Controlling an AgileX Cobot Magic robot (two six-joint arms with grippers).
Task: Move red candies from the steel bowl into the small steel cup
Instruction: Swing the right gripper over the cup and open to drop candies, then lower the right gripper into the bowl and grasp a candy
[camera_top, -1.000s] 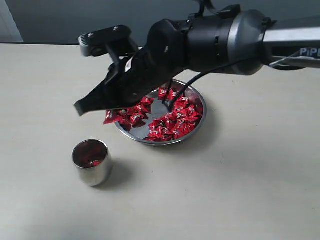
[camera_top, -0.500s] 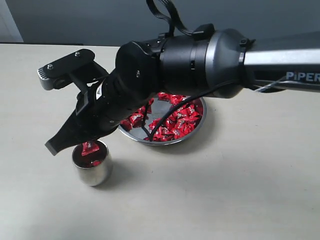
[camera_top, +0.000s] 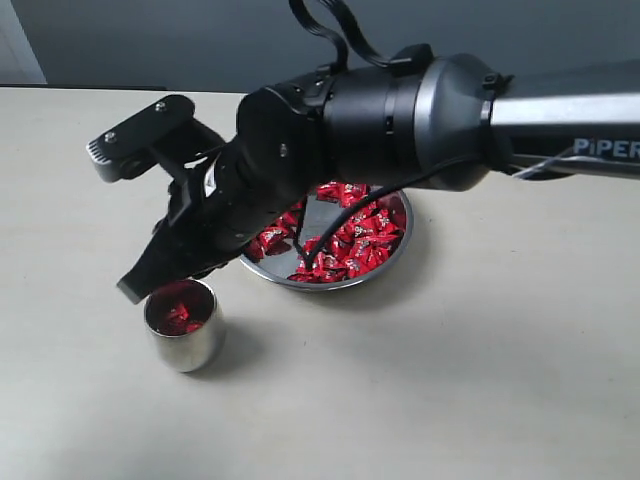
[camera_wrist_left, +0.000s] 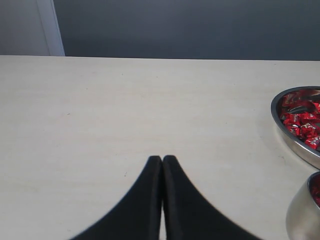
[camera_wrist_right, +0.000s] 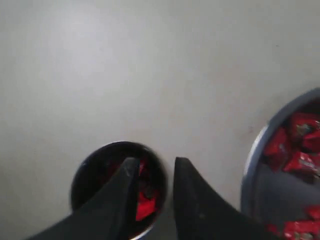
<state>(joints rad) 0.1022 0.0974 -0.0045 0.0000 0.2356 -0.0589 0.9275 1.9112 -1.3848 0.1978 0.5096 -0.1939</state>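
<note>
The steel bowl (camera_top: 385, 262) sits mid-table, and red candies (camera_top: 352, 238) cover much of its bottom. The small steel cup (camera_top: 186, 345) stands in front of it to the left, with a few red candies (camera_top: 180, 313) inside. My right gripper (camera_top: 150, 285) reaches across and hangs just above the cup's rim. In the right wrist view this gripper (camera_wrist_right: 156, 162) is open and holds nothing, with the cup (camera_wrist_right: 80, 175) and a candy (camera_wrist_right: 146, 206) below it and the bowl (camera_wrist_right: 250, 165) beside. My left gripper (camera_wrist_left: 162, 159) is shut and empty, low over bare table, left of the cup (camera_wrist_left: 300, 217) and bowl (camera_wrist_left: 295, 146).
The beige table (camera_top: 480, 380) is bare around bowl and cup. A dark wall (camera_top: 150, 40) runs behind its far edge. The bulky black right arm (camera_top: 400, 110) stretches over the bowl from the right and hides its far left part.
The right gripper carried a red candy from the bowl's left edge to the cup, opened, and the candy dropped in. It has since risen slightly, empty.
</note>
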